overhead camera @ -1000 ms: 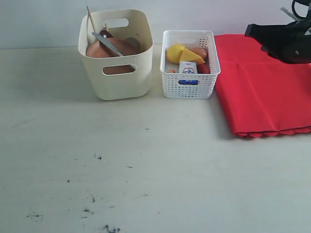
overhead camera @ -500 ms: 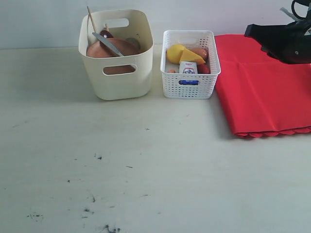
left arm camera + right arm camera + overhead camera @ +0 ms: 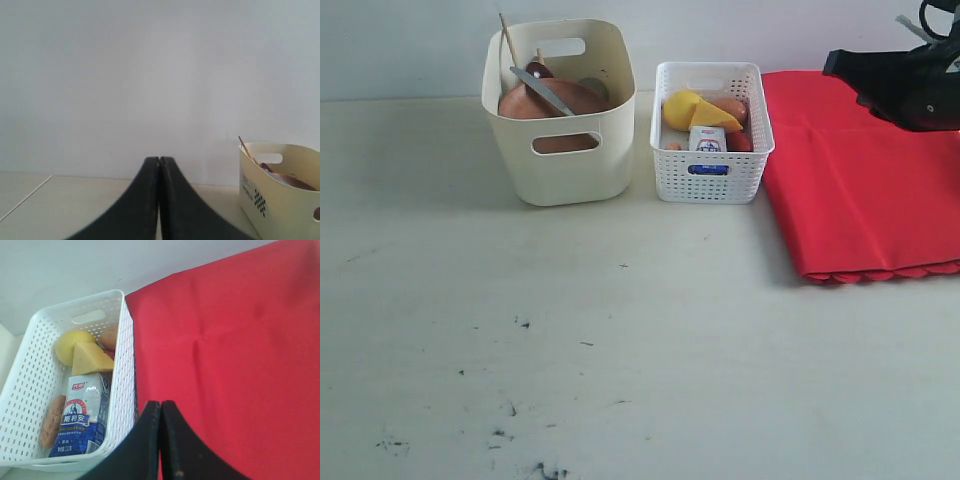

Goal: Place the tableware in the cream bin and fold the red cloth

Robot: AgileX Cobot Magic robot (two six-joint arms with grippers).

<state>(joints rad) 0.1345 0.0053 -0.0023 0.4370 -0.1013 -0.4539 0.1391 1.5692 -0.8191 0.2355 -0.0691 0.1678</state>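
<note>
One bench (image 3: 620, 380), pale, with dark scuff marks (image 3: 520, 324) scattered over its near part.

One red cloth (image 3: 850, 190), on the right of the bench, lying flat and folded in layers. Its scalloped edge (image 3: 880, 273) faces the viewer and a faint crease crosses its far part. Its left side lies just beside the basket.

One basket (image 3: 710, 172), white with lattice walls, upright between the red cloth and the cream bin. Contents: milk carton (image 3: 706, 138) at the near wall, cheese (image 3: 712, 117) wedge, lemon (image 3: 678, 108) and a sausage (image 3: 52, 422).

One cream bin (image 3: 570, 180), upright, just left of the basket with a narrow gap between them. Contents: brown plate (image 3: 575, 97) leaning, knife (image 3: 542, 90) lying across it, chopsticks (image 3: 506, 35) standing above the rim, and a dark spoon (image 3: 537, 70) partly hidden. A grey rounded item sits behind the plate, too hidden to name.

Two end effectors:
- The right end effector (image 3: 161, 404) has its fingers pressed together and grips nothing. It is above the red cloth, beside the basket. Its black arm (image 3: 905, 85) hangs over the cloth's far right.
- The left end effector (image 3: 159, 160) has its fingers pressed together and grips nothing. It is over the bench, with the cream bin in its view.

One wall (image 3: 420, 40), plain and pale, behind everything.
</note>
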